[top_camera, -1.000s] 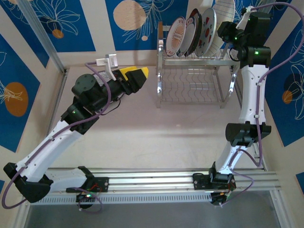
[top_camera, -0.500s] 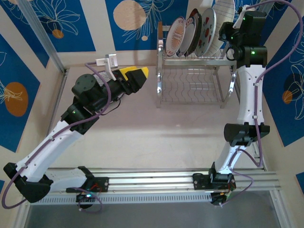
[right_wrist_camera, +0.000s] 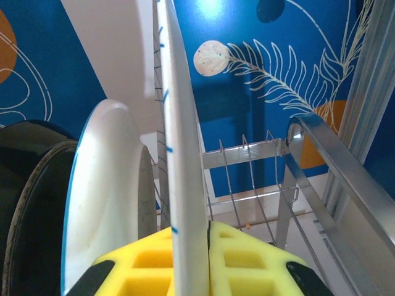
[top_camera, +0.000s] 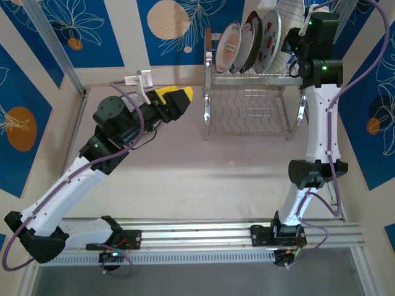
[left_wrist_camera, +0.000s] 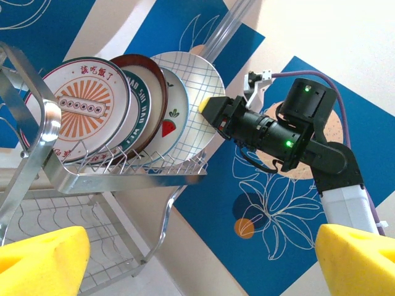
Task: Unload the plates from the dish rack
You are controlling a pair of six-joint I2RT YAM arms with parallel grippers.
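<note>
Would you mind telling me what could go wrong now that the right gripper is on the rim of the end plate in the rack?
The right gripper pinches only the thin rim of the plaid plate, so it may slip or pivot when lifted. The strawberry plate stands close beside it and may get knocked. The plate's lower edge could snag the dish rack wires and tug it.
</note>
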